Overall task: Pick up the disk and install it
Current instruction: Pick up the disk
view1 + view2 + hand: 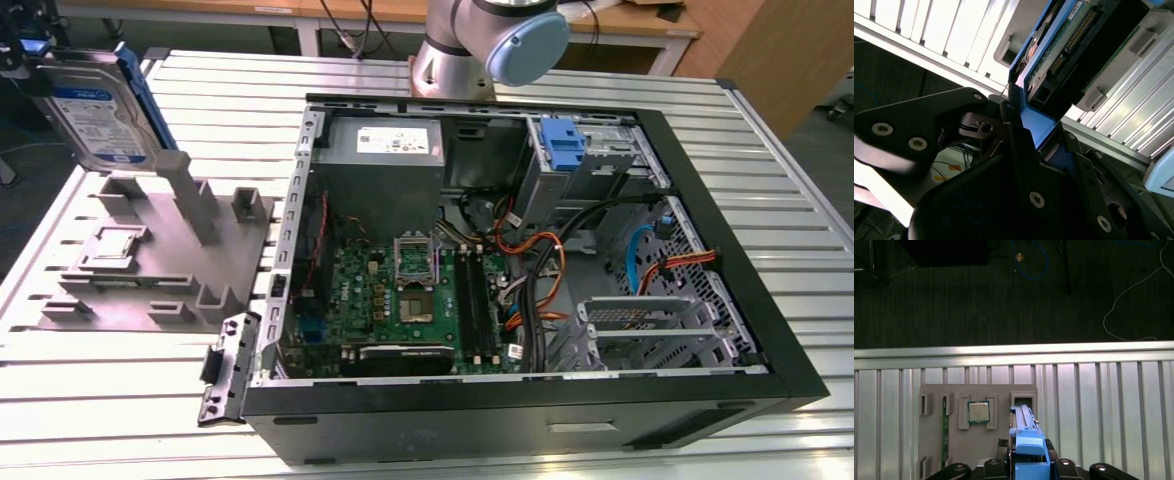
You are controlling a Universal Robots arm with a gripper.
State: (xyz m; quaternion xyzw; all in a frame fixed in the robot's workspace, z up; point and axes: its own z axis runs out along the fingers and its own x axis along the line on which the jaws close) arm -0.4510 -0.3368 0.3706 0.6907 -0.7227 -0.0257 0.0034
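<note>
Exterior view overlooks table [240, 90]; wrist views hug disk [1029, 450] [1064, 45].

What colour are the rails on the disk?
Bright blue; the rails on the disk show best in the first wrist view.

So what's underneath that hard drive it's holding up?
Below the disk sits a grey holder on the slatted table, with a square chip and a green strip in its slots. The holder's part directly beneath the disk is covered by it.

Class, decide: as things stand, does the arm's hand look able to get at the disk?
Yes, it seems: the hand grips the disk by its blue rail, above the grey fixture.
</note>
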